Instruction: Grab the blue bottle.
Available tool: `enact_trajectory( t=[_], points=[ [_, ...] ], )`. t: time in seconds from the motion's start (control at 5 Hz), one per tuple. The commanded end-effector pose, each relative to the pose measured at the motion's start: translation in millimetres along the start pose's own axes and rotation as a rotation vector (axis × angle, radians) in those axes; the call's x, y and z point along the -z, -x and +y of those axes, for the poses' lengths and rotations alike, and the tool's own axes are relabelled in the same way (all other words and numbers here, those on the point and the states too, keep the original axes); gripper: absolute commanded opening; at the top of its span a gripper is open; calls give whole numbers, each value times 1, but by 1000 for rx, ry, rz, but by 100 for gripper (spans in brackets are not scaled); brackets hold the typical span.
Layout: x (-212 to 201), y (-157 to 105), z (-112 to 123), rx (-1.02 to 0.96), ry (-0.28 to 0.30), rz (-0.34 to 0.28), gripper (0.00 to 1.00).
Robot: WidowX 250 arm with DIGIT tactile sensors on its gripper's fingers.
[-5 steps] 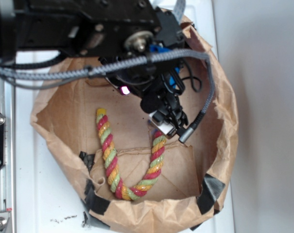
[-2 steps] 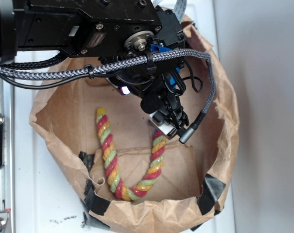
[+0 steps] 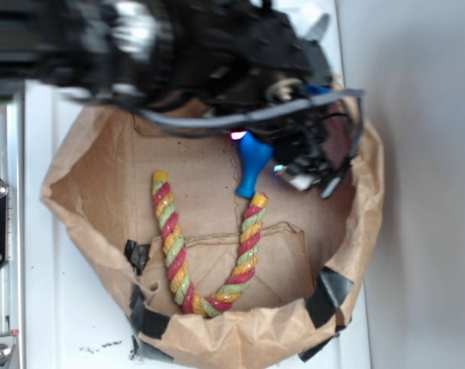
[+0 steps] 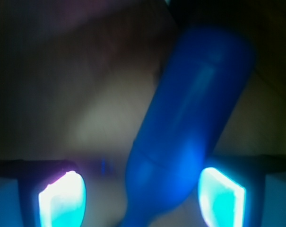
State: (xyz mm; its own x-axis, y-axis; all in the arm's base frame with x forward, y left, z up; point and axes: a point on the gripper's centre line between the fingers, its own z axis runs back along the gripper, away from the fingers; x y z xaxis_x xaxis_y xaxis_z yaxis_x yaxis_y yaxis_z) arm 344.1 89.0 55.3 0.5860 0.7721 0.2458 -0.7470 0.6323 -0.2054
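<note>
A white tabletop [image 3: 78, 307] carries a crumpled brown paper bag [image 3: 217, 338] patched with black tape, its rim rolled down so I work inside it like a bowl. On its floor lies a red-yellow-green twisted rope [image 3: 174, 254] bent into a U. The blue bottle [image 4: 190, 127] lies tilted on the paper just above the rope's right end, its narrow neck toward the rope in the exterior view and its wide body partly under my arm.

My pincer [image 4: 143, 194] is spread, its two glowing pads [image 4: 62, 198] either side of the bottle's lower part, with a clear gap on the left and very little on the right; I cannot tell whether the right pad touches.

The risk, as I judge it: the bottle sits off-centre and slanted between my pads, so closing may push it sideways or squeeze the smooth taper out of the grip. The exterior view is blurred around my arm, so my height above the paper is uncertain; going lower could snag the bag.

I can read no brand, label or writing anywhere.
</note>
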Motion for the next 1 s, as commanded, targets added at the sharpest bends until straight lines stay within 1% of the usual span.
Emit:
enact_trajectory(
  t=[0.0, 0.2, 0.4, 0.6, 0.8],
  points=[
    [15, -51, -3, -31, 0, -113, 100],
    [18, -50, -3, -44, -10, -82, 0],
    [7, -46, -4, -25, 15, -58, 0],
    [-23, -33, -4, 28, 61, 3, 0],
    [-67, -13, -6, 71, 118, 64, 0]
  ],
)
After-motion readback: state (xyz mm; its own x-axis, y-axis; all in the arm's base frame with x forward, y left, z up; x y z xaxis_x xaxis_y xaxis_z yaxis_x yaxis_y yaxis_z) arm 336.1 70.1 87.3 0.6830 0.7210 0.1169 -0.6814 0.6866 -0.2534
